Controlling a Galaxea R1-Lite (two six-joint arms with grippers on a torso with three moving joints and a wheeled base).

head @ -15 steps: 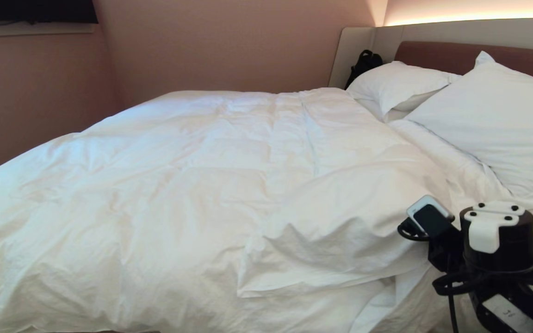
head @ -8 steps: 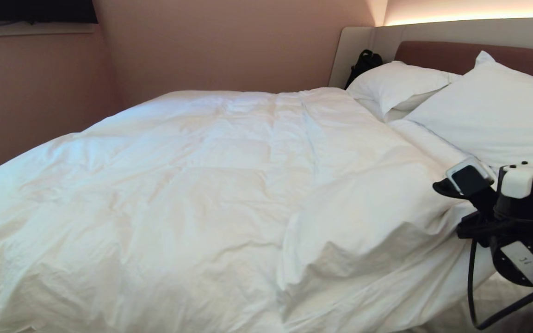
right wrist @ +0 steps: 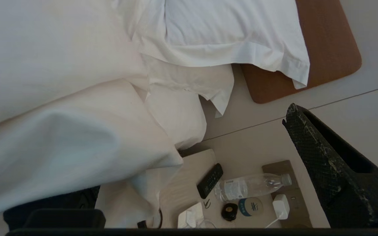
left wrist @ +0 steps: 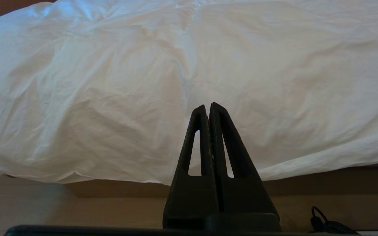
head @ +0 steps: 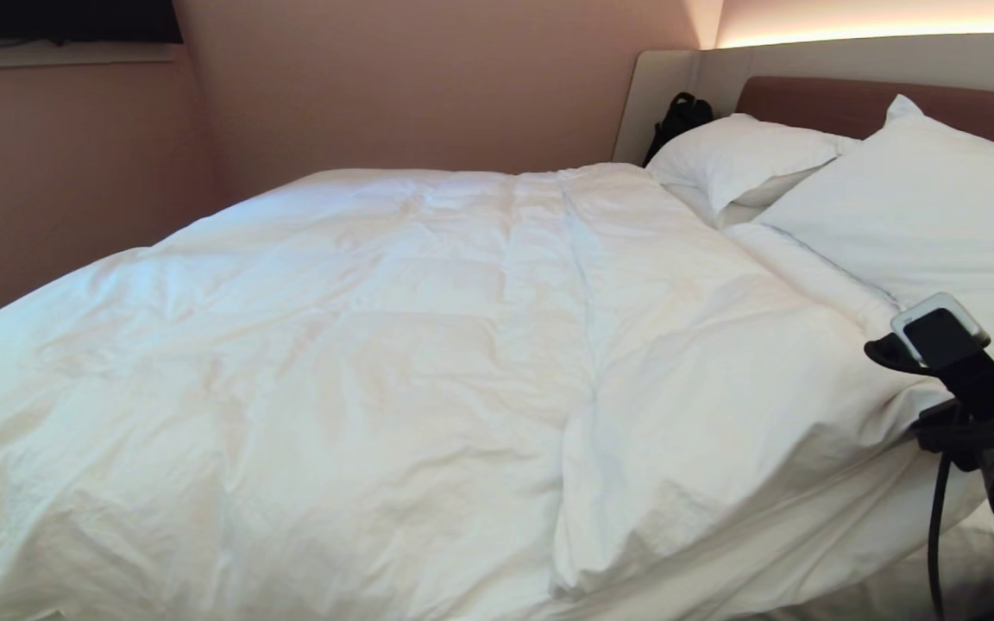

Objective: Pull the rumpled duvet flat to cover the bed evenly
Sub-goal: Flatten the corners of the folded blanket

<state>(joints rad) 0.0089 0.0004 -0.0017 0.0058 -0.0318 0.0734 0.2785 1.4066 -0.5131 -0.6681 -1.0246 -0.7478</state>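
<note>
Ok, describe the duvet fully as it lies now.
The duvet is a thick, puffy white quilted cover of wrinkled cotton-like cloth, spread across most of the bed. Its head end reaches the pillows. A raised fold stands near its front right side. Its near edge overhangs the brown base. Neither gripper holds it.

Two pillows [head: 920, 216] are propped at the headboard; a bag [head: 678, 116] is wedged behind. A bottle [right wrist: 253, 186] and remote [right wrist: 210, 180] are laid on a nightstand [right wrist: 189, 183].
</note>
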